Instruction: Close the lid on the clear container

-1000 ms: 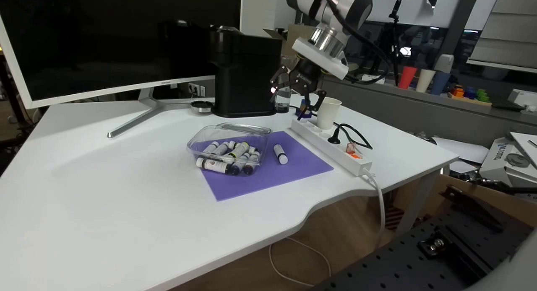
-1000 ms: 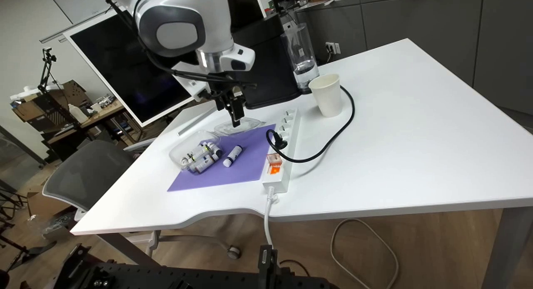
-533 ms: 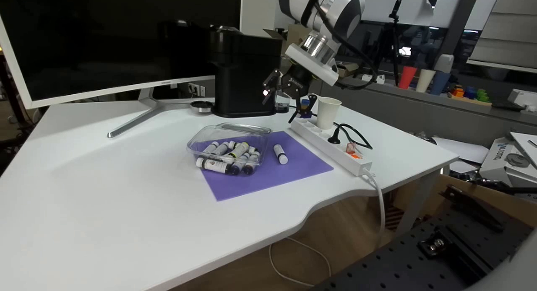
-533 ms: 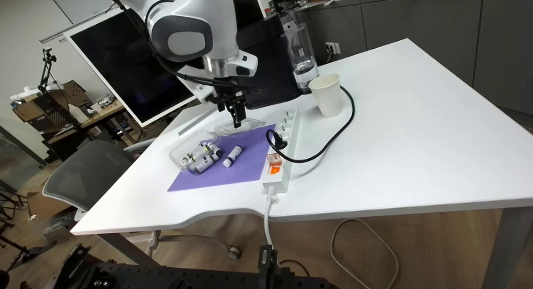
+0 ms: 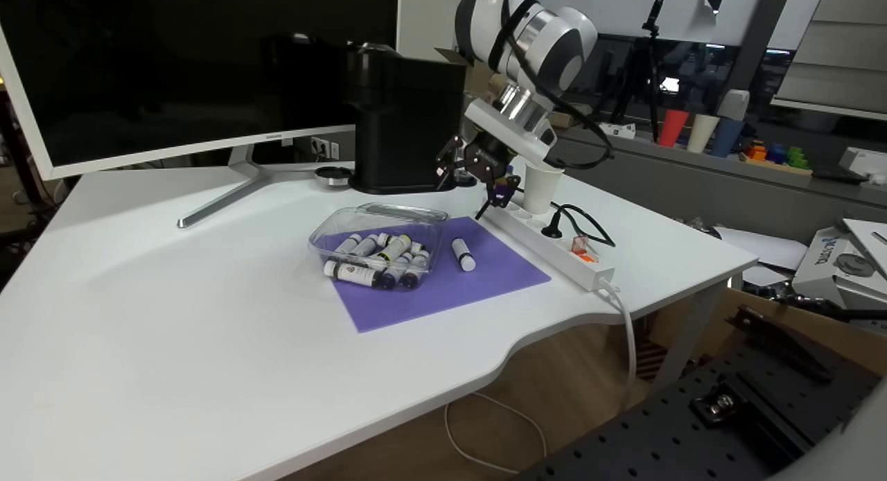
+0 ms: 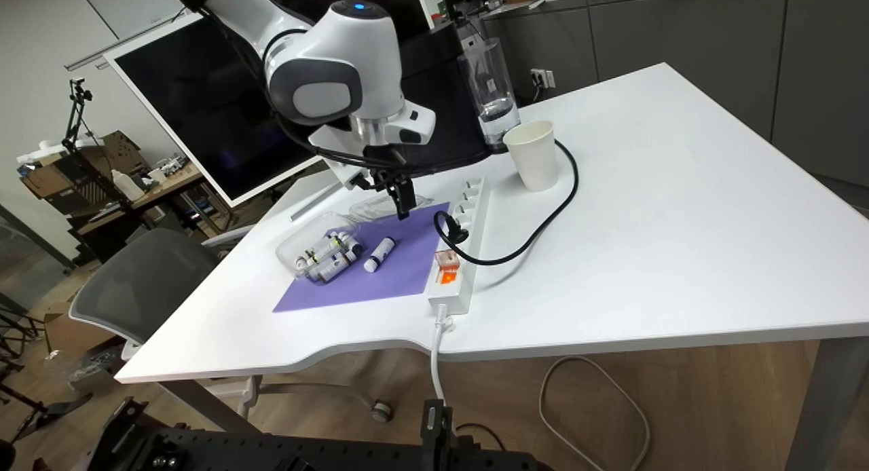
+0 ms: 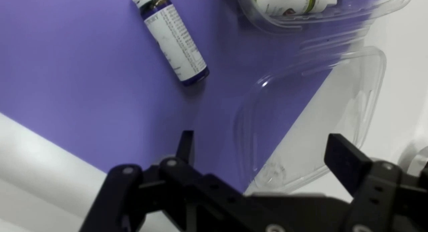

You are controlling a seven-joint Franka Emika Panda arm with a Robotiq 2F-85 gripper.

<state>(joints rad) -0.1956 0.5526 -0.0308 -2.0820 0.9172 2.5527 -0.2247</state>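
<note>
The clear container (image 5: 326, 242) stands open on a purple mat, with several small bottles inside; it also shows in an exterior view (image 6: 288, 247) and at the top of the wrist view (image 7: 284, 23). Its clear lid (image 5: 409, 212) is folded out flat behind it, partly on the mat and partly on the white table; it also shows in an exterior view (image 6: 370, 210) and the wrist view (image 7: 311, 115). My gripper (image 7: 260, 134) is open and empty above the lid's outer end, its fingers apart on either side. It is beside the lid in both exterior views (image 5: 459, 204).
A loose bottle (image 7: 175, 41) lies on the purple mat (image 5: 478, 280) beside the container. A white power strip (image 5: 547, 245) runs along the mat's side, with a paper cup (image 5: 542, 186) close by. A black machine (image 5: 409, 127) and a monitor (image 5: 208, 65) stand behind.
My gripper has come lower and shifted toward the lid. It stays open. The container, lid and bottles have not moved.
</note>
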